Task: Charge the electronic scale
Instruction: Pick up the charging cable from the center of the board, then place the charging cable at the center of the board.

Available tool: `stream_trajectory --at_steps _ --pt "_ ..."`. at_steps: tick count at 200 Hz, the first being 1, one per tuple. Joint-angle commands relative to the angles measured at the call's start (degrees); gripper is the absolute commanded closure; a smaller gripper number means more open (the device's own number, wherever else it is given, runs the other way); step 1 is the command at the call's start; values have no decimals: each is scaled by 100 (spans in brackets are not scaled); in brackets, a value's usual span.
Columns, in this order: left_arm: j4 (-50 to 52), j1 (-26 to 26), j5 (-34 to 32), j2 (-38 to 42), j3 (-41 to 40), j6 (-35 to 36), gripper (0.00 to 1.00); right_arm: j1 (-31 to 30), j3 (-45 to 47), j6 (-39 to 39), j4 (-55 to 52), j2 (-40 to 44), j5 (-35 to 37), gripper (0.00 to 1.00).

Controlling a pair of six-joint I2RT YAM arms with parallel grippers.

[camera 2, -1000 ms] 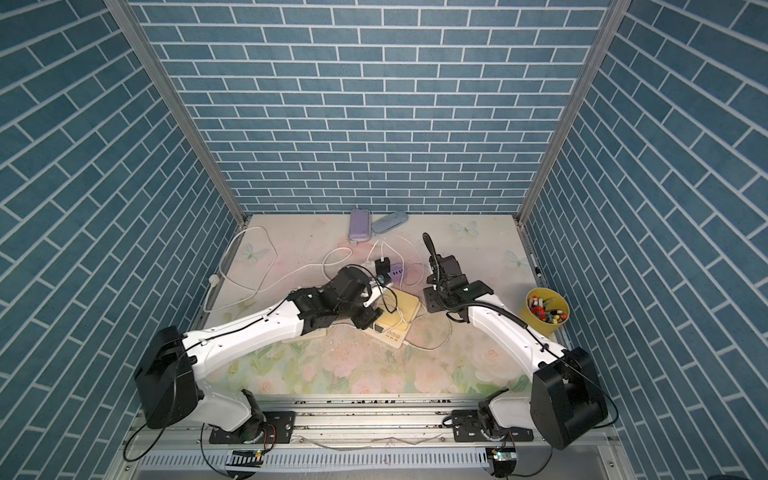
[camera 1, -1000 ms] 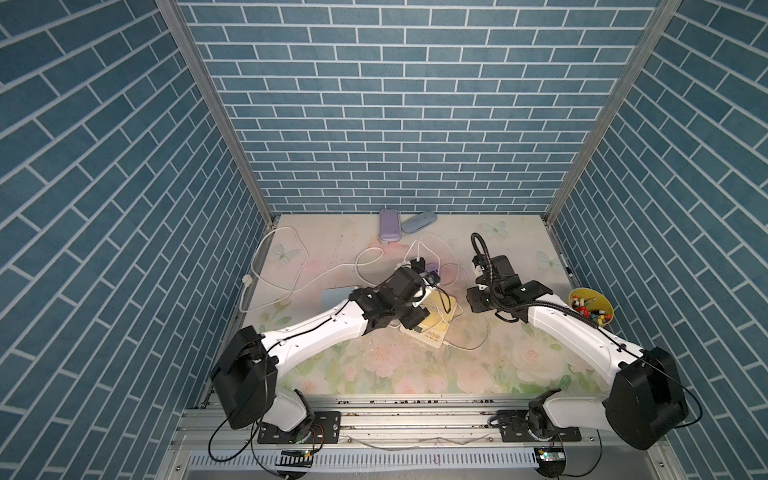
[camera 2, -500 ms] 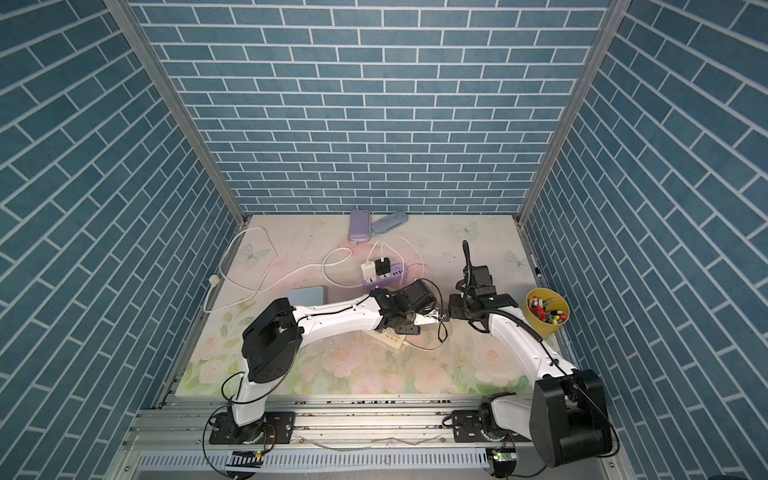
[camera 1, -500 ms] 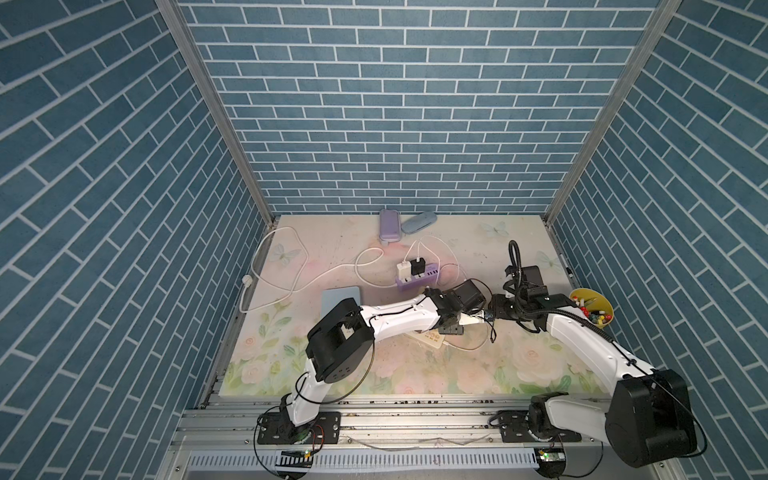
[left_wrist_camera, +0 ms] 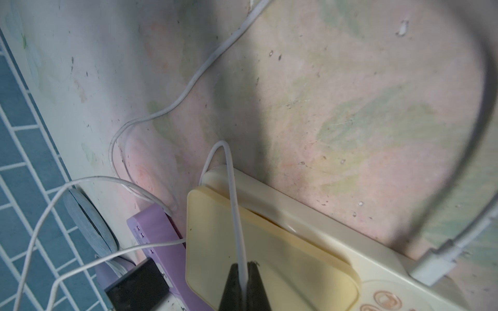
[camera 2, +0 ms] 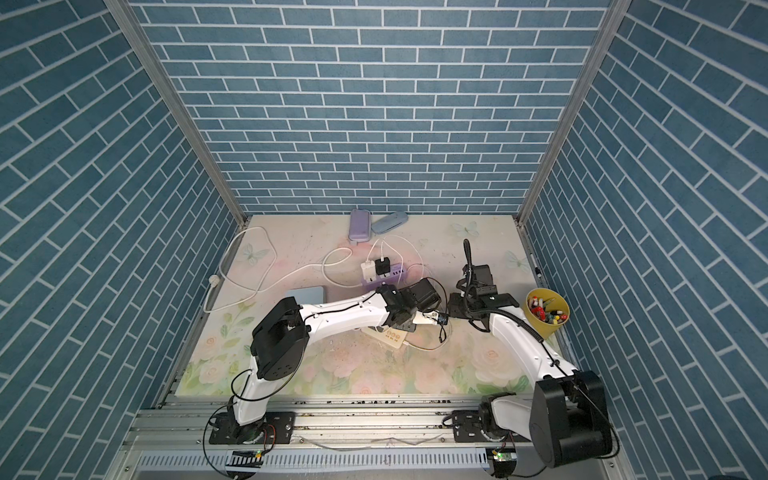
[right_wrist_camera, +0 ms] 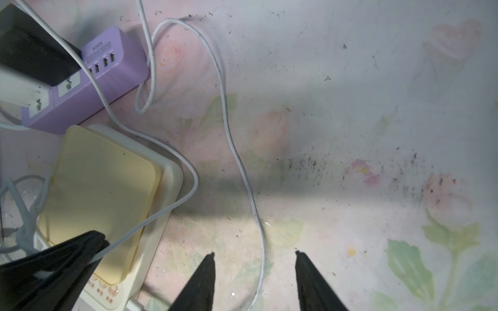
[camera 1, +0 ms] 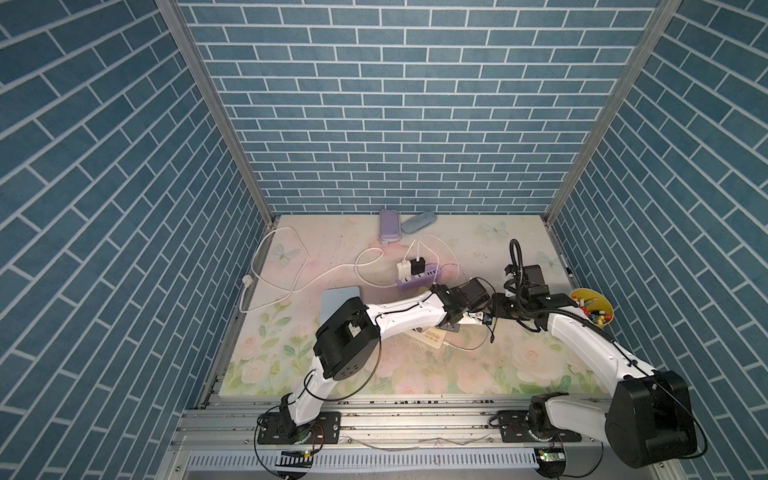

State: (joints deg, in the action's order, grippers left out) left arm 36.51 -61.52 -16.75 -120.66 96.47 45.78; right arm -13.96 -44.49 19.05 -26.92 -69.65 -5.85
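Scale (left_wrist_camera: 296, 269): keep white cable (left_wrist_camera: 234, 204) pinched tight in left hand (left_wrist_camera: 244, 266), leave right hand (right_wrist_camera: 254, 253) open and empty, pull gently, no tugging.

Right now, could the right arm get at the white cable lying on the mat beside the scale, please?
Probably yes. The right hand is open, with the cable on the mat passing between its fingers; nothing lies in between. The left hand grips a lead over the scale, off to the side.
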Motion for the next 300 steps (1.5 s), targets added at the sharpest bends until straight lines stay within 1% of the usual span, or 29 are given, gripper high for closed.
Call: stream_trajectory --at_steps 1,25,42,69,113,142,155,190,207,213,222,230,234,243,253,260,272,276,285,289,290,291,293,300 --pt "-141 34 -9 469 -120 -142 100 30 -152 -24 -28 99 -25 51" --pt "-483 172 -46 859 -328 -661 100 21 -130 27 62 65 -130 52" --pt "-700 383 28 1175 -591 -1090 100 21 -97 46 95 57 -179 53" --pt "-1080 698 316 1813 -1293 -1649 100 24 -9 72 173 48 -260 53" --pt "-1499 1126 426 2659 -2576 -2313 100 13 98 143 264 102 -386 54" --pt "-1744 1521 523 3158 -3345 -2923 100 11 98 134 198 195 -341 54" --pt "-1870 1698 442 3391 -3666 -3225 100 16 105 134 193 230 -327 54" --pt "-2021 2295 402 3748 -4224 -4092 100 16 94 151 204 171 -312 54" --pt "-2026 2452 364 3755 -4346 -4292 100 15 73 152 208 144 -330 54" --pt "-2025 2482 336 3726 -4371 -4337 98 16 64 152 205 159 -329 53" --pt "-2001 2519 271 3668 -4373 -4403 94 15 63 143 203 177 -298 53" --pt "-1978 2552 212 3606 -4373 -4466 88 16 56 122 193 208 -251 53" --pt "-1980 2577 216 3575 -4373 -4480 81 15 55 110 181 235 -215 52" --pt "-1990 2605 208 3550 -4360 -4507 62 16 36 80 142 310 -96 50" --pt "-1960 2623 173 3532 -4326 -4542 49 16 20 11 93 419 46 47" --pt "-1921 2635 186 3561 -4276 -4545 42 15 4 -37 45 510 341 44" --pt "-1854 2652 329 3655 -4180 -4496 34 14 2 -106 -5 704 771 40" --pt "-1843 2661 402 3710 -4149 -4471 28 16 8 -138 -4 769 929 38" --pt "-1823 2677 616 3844 -4076 -4394 18 24 40 -192 30 914 1304 33" --pt "-1818 2698 713 3918 -4058 -4373 11 22 67 -214 64 980 1489 29" --pt "-1820 2707 746 3945 -4044 -4370 9 19 74 -220 77 993 1533 29" --pt "-1817 2711 776 3967 -4033 -4364 5 17 82 -223 88 1012 1582 28" --pt "-1819 2718 835 3992 -4013 -4353 2 23 99 -232 114 1047 1669 26" --pt "-1836 2784 1053 4146 -3968 -4316 0 33 177 -267 242 1162 1976 21"
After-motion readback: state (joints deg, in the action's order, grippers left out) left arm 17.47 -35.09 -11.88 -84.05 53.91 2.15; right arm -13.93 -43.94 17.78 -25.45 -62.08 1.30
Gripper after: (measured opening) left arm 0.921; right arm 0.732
